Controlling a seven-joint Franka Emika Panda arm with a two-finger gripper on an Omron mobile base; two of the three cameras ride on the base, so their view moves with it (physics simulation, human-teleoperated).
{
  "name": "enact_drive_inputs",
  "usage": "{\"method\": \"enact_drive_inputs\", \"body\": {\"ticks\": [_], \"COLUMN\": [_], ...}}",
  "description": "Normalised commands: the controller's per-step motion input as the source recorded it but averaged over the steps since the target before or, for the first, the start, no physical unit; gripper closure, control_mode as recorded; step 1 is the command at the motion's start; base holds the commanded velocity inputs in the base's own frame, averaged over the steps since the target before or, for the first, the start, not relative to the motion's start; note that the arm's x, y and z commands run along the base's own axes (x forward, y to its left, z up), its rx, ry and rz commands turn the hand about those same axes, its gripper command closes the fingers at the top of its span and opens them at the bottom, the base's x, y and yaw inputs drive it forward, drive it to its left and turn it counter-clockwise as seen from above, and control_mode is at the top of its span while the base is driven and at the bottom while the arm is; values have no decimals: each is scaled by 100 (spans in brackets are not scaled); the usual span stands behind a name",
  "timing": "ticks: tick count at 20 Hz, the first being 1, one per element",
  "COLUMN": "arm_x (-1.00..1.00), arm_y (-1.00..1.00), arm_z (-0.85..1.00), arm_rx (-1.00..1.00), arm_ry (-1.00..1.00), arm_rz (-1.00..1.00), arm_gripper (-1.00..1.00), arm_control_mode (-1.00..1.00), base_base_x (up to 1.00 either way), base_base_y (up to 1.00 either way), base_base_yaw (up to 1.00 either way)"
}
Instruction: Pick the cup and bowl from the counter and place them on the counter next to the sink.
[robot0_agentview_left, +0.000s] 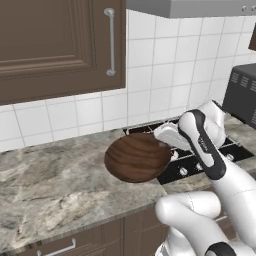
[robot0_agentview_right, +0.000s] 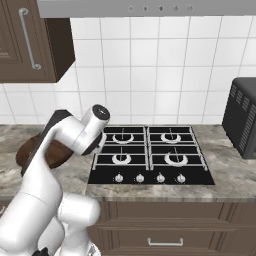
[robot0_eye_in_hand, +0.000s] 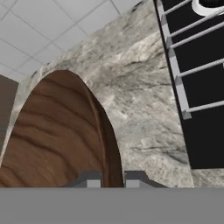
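Observation:
The dark wood-grain bowl (robot0_agentview_left: 136, 158) hangs tilted on its side above the grey-beige stone counter (robot0_agentview_left: 50, 180), just left of the stovetop. My gripper (robot0_agentview_left: 166, 144) is shut on its right rim. In the hand view the bowl (robot0_eye_in_hand: 57, 135) rises edge-on, and its rim passes between the two fingertips of the gripper (robot0_eye_in_hand: 113, 180). From the right base view the bowl (robot0_agentview_right: 29, 150) peeks out behind my forearm. The green cup and the sink are out of view.
A black gas stovetop (robot0_agentview_right: 150, 155) with knobs lies right of the bowl. A dark boxy appliance (robot0_agentview_right: 245, 117) stands on the counter at the far right. A brown wall cabinet (robot0_agentview_left: 55, 45) hangs over the left stretch of counter, before a white tiled wall.

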Motion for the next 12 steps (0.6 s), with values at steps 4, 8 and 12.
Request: {"method": "enact_drive_inputs", "body": {"ticks": [4, 8, 12], "arm_x": [-4, 0, 0], "arm_y": [-28, -30, -34], "arm_z": [6, 0, 0], "arm_rx": [15, 21, 19], "arm_ry": [-3, 1, 12], "arm_rz": [-3, -2, -1], "arm_gripper": [100, 100, 100], "arm_control_mode": [-100, -100, -100], "base_base_x": [0, 0, 0], "base_base_y": [0, 0, 0], "base_base_yaw": [0, 0, 0]}}
